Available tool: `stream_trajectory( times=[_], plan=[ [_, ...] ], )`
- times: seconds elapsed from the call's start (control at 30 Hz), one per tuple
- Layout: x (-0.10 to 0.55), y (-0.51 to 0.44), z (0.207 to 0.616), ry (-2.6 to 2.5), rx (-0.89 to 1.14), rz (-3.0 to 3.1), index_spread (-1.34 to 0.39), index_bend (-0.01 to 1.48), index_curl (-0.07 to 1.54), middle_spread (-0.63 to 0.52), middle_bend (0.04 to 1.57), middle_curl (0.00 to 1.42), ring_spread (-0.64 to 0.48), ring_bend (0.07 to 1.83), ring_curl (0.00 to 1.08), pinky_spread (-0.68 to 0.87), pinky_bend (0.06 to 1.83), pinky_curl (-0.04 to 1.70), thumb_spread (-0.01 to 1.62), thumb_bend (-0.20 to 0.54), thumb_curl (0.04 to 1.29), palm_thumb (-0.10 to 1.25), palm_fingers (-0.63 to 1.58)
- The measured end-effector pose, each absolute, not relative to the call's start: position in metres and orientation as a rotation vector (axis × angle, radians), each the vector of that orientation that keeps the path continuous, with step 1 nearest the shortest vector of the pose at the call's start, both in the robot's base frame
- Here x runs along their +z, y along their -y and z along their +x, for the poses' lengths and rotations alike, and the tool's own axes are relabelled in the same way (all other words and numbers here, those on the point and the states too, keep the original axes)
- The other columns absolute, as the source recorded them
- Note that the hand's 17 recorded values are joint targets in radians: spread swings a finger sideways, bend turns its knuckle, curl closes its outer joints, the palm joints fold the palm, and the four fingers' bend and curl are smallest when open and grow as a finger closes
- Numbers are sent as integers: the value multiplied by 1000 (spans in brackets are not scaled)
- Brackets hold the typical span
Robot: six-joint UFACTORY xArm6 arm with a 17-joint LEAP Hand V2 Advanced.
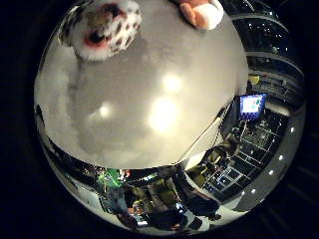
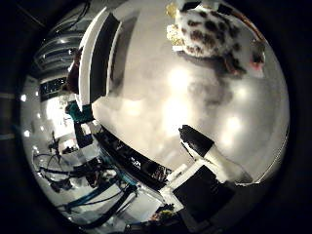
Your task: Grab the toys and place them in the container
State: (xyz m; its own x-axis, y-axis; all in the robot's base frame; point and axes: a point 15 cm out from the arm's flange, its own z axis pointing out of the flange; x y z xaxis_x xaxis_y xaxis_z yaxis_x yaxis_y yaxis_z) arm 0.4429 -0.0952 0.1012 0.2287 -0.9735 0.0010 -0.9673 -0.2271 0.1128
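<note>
Spotted white-and-brown plush toy (image 2: 214,31), soft and furred with a red-rimmed eye, lies on the pale glossy surface (image 1: 149,109) beside an orange-and-white toy (image 1: 202,12), apart from the hand (image 2: 207,153), whose one visible straight finger holds nothing, while the white-walled container (image 2: 95,58) stands further off.

robot hand (image 2: 207,161), white finger segments, black fingertip, boxy black-and-white body
</note>
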Motion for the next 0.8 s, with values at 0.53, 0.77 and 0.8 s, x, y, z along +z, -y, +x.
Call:
stream_trajectory(
  times=[0.53, 0.77, 0.8],
  plan=[
    [69, 62, 464, 1825, -165, 2405, -352, 158, 266, -29, 242, 340, 60, 311, 257, 381, 411, 300, 986, -22, 382, 792, 229],
    [62, 78, 470, 1850, -163, 2383, -370, 174, 267, -129, 296, 352, -154, 642, 325, 158, 490, 294, 973, -19, 386, 818, 738],
    [62, 82, 469, 1856, -163, 2379, -388, 129, 232, -155, 412, 381, -188, 676, 302, 60, 539, 265, 971, -18, 387, 826, 959]
  ],
)
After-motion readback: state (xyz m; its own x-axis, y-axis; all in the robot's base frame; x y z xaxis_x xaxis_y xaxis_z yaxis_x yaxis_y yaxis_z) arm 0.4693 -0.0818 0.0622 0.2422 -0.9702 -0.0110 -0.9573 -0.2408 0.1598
